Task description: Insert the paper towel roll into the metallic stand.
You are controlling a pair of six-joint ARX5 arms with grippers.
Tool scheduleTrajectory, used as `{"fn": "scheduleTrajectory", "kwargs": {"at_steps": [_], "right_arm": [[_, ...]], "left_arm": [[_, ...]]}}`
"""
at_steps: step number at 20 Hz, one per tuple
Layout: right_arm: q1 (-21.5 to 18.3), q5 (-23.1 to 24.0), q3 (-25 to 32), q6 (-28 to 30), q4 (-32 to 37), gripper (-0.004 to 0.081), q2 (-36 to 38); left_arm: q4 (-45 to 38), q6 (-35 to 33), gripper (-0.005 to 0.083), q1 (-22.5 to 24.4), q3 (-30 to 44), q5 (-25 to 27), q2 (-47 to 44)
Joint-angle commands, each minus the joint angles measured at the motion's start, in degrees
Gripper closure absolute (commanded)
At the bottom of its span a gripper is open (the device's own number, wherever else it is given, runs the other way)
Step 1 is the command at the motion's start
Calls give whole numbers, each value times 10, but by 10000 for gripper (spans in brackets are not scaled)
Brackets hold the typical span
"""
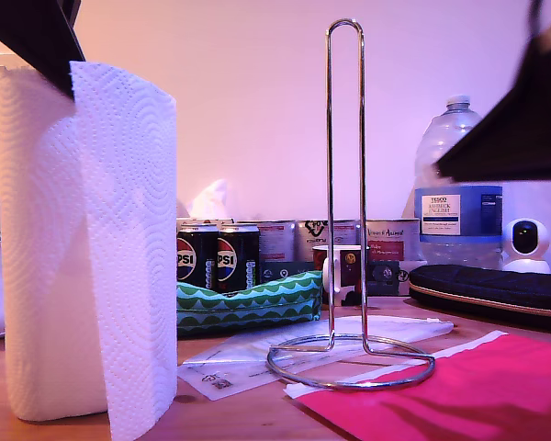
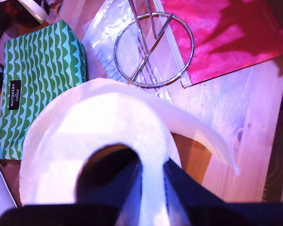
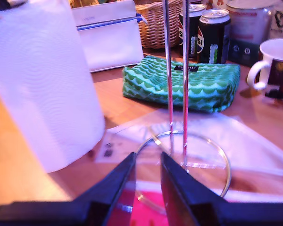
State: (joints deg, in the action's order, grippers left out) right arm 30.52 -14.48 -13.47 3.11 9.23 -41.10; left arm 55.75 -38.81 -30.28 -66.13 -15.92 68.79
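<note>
The paper towel roll [image 1: 83,248] stands upright on the wooden worktop [image 2: 240,155] at the exterior view's left, base down, a loose outer sheet hanging at its side. The first tool [image 2: 153,181] is clamped on the roll's top wall, one finger down inside the hollow core. The metallic stand [image 1: 346,193] rises near the middle of the exterior view, its tall loop vertical and parallel to the roll's long axis, well apart from it. The roll will likely have to rise above the loop's tip, then travel across. The second tool [image 3: 148,181] faces the stand's ring base (its fingers slightly apart, gripping nothing). The white mug's [image 3: 276,63] contents cannot be seen.
</note>
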Motion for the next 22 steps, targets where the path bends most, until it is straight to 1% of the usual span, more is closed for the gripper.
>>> {"fn": "scheduleTrajectory", "kwargs": {"at_steps": [1, 2, 5, 8, 10, 12, 14, 19, 22], "right_arm": [[2, -2, 5, 19, 44, 593, -56], [2, -2, 5, 19, 71, 587, -87], [0, 1, 5, 47, 174, 586, -200], [-16, -4, 5, 48, 279, 585, -311], [-18, -8, 5, 47, 345, 585, -381], [-21, -8, 5, 44, 416, 585, -441], [-26, -8, 3, 44, 475, 585, -485], [-33, -14, -32, 42, 517, 586, -567], [-33, -17, -58, 42, 518, 588, -597]], "left_arm": [[-5, -3, 797, -2, 3, -2, 10], [-7, -3, 797, -2, 3, -2, 10], [-14, -3, 797, -2, 3, -1, 10], [-14, -3, 797, -2, 3, -1, 10], [-14, -3, 797, -2, 3, -1, 10], [-15, -3, 797, -2, 3, -1, 10], [-15, -3, 797, -2, 3, -1, 10], [-19, -3, 797, -2, 3, -1, 10], [-18, -3, 797, -2, 3, -1, 10]]}}
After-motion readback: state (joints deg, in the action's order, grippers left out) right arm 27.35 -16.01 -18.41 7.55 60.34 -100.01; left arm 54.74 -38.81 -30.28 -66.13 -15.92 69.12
